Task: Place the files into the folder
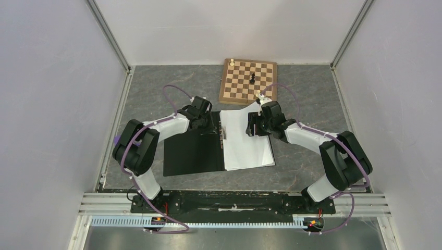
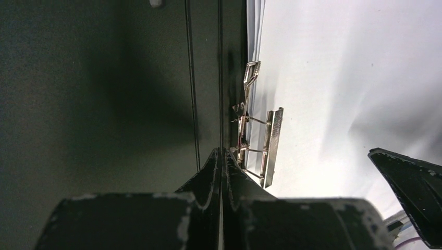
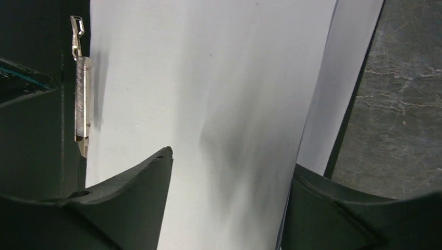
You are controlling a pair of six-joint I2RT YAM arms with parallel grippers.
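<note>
Open folder (image 1: 193, 151) with the files (image 1: 249, 140) on it, at the middle of the table (image 1: 156, 94).
Top view: folder lies black inside up, spine running near edge to far edge; files lie lengthwise on its right half. Left wrist: left gripper (image 2: 221, 156), fingers pressed together, tips at the spine beside the metal clip (image 2: 260, 146). Right wrist: right gripper (image 3: 229, 177), fingers apart, over the files.

Lab: white-walled enclosure (image 1: 52, 78), aluminium rails (image 1: 104, 203)
</note>
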